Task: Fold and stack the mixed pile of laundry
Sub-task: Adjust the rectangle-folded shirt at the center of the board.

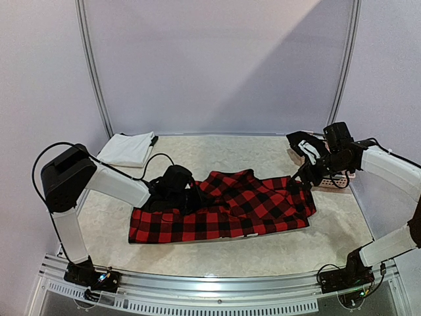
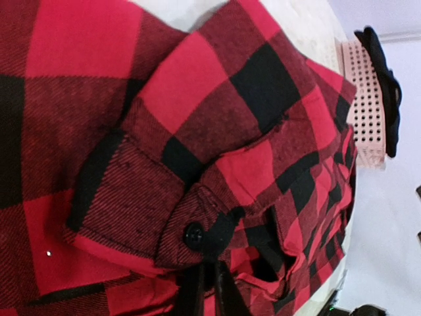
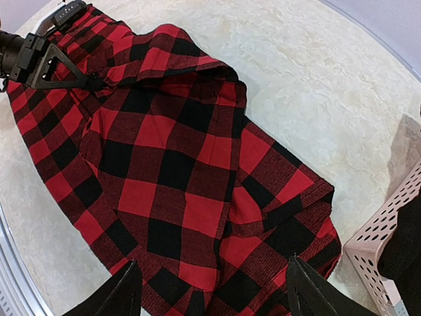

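Top external view: red-and-black checked flannel shirt (image 1: 223,209) lay spread on the pale table (image 1: 276,253). Left gripper (image 2: 209,276) was nearly closed, pinching the shirt's buttoned cuff. Right gripper (image 3: 217,289) hovered wide open and empty over the shirt's right end, beside a pink perforated plastic basket (image 1: 335,176) draped with black cloth (image 1: 301,140). Folded white cloth (image 1: 126,149) sat far left.

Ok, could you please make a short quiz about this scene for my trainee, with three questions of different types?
1. True or false: the right gripper is shut on the flannel shirt.
2. Where does the folded white cloth lie? A) far left on the table B) on the shirt C) between the right gripper's fingers
3. Which gripper pinches the shirt?
Key: 1 false, it is open above the shirt. 2 A. 3 the left gripper.
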